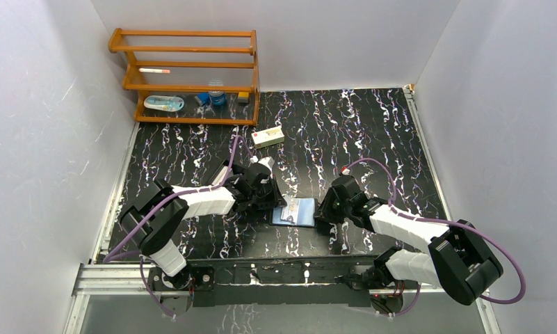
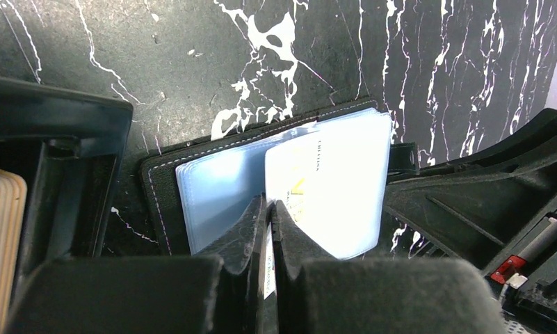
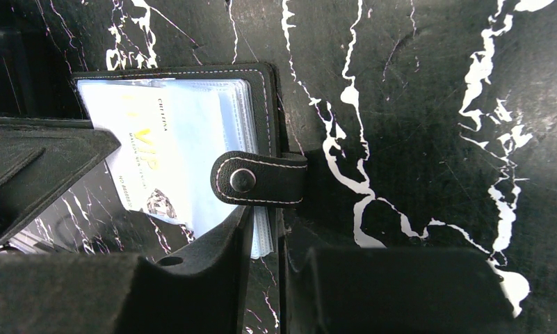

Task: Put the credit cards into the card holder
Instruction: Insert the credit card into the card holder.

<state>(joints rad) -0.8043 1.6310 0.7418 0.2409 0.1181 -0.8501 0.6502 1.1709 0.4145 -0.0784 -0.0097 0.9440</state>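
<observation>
Near centre, the small black folding card holder (image 1: 294, 212) lies open; left gripper (image 2: 270, 209) pinches a pale plastic credit card (image 2: 310, 174), seemingly partway into its sleeve; right gripper (image 3: 265, 240) clamps the holder's edge. Seating it remains.

Card holder (image 1: 295, 213): black, open flat, glossy blue-grey inside facing up. Credit card (image 2: 324, 184): pale, gold print, partly inserted.

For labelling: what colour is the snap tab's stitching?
Whitish, on the black snap tab; right wrist view shows it best.

Black marbled table (image 1: 373, 132) with card holder (image 1: 296, 212), carton (image 1: 268, 136), rack (image 1: 192, 76)
</observation>
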